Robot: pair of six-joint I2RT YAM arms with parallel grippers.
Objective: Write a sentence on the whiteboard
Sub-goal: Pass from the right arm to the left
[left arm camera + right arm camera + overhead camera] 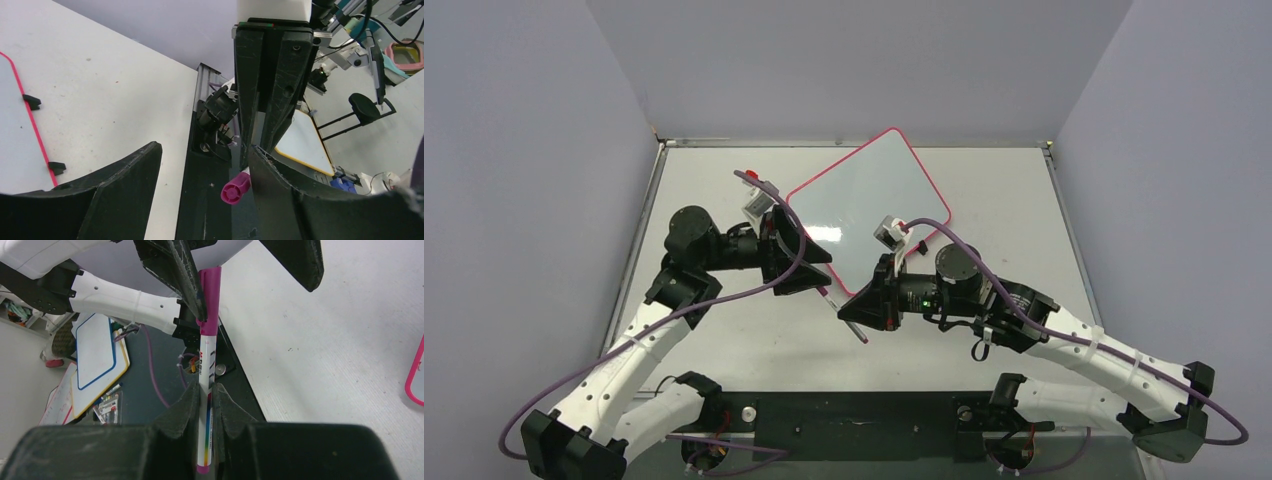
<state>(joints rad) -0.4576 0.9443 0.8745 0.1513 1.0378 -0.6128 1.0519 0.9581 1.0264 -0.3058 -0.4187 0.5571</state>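
The whiteboard (864,190), white with a red-pink rim, lies tilted at the back middle of the table; no sentence is in view on it. My right gripper (206,387) is shut on the white barrel of a marker pen (206,355) just off the board's near corner. The pen's magenta cap (235,191) sticks up between the fingers of my left gripper (205,147), which is open, and lies close against one finger (182,275). In the top view the left gripper (824,272) and right gripper (849,310) face each other over the pen (862,336).
The black mounting plate (854,425) with both arm bases runs along the near edge. Purple cables (754,290) loop over both arms. Grey walls enclose the table on three sides. Two small black clips (31,101) sit at the board's rim (37,135).
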